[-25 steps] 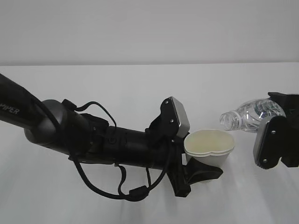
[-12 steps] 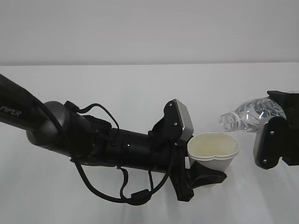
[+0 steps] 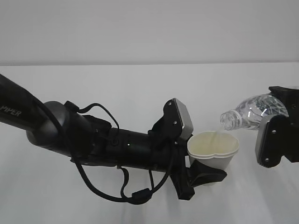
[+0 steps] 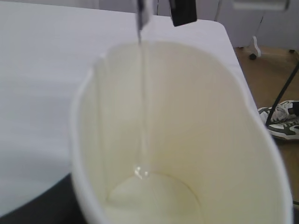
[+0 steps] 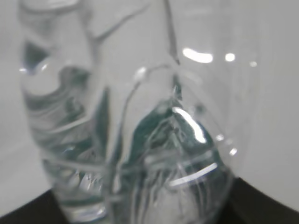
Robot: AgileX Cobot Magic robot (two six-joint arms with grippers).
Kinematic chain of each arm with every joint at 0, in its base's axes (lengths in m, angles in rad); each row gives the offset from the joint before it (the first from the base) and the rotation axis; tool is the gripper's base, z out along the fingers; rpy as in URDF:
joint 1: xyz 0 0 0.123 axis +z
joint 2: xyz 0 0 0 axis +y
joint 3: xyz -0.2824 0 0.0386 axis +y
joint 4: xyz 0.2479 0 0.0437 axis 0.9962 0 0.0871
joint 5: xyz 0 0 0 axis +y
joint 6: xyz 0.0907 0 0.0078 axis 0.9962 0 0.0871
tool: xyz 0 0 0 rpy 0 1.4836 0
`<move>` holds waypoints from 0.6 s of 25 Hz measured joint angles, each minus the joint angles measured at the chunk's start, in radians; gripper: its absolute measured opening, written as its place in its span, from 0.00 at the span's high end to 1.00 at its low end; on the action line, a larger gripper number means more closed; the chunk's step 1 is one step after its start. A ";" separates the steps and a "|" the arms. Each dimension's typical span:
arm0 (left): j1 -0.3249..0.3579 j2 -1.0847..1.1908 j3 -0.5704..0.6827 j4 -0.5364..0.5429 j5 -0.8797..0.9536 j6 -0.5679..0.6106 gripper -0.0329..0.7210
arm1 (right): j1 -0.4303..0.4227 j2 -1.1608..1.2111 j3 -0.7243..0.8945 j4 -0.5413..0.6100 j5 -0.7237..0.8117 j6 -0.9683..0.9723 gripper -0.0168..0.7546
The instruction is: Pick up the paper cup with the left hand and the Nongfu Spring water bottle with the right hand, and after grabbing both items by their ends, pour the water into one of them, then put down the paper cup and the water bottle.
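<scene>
The white paper cup (image 3: 213,152) is held upright above the table by my left gripper (image 3: 202,171), shut on its lower part. Its rim is squeezed out of round. The left wrist view looks into the cup (image 4: 187,140), where a thin stream of water (image 4: 141,102) falls to the bottom. My right gripper (image 3: 280,135) is shut on the base of the clear water bottle (image 3: 252,112), tilted with its open mouth over the cup's rim. The right wrist view is filled by the bottle (image 5: 140,140); the fingers are hidden.
The white table (image 3: 117,88) runs back to a pale wall. The left arm (image 3: 93,140) with its cable loop lies across the left and middle. In the left wrist view the table's right edge, floor and a shoe (image 4: 280,121) show.
The left gripper held the cup nearly still, under the bottle's mouth. The bottle tipped a little further, and water now streams into the cup.
</scene>
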 joint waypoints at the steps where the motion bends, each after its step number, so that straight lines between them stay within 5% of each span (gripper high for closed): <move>1: 0.000 0.000 0.000 -0.004 0.000 0.000 0.39 | 0.000 -0.001 0.000 0.000 0.000 -0.002 0.46; 15: 0.000 0.000 0.000 -0.006 0.000 0.000 0.39 | 0.000 -0.001 0.000 -0.002 0.000 -0.019 0.46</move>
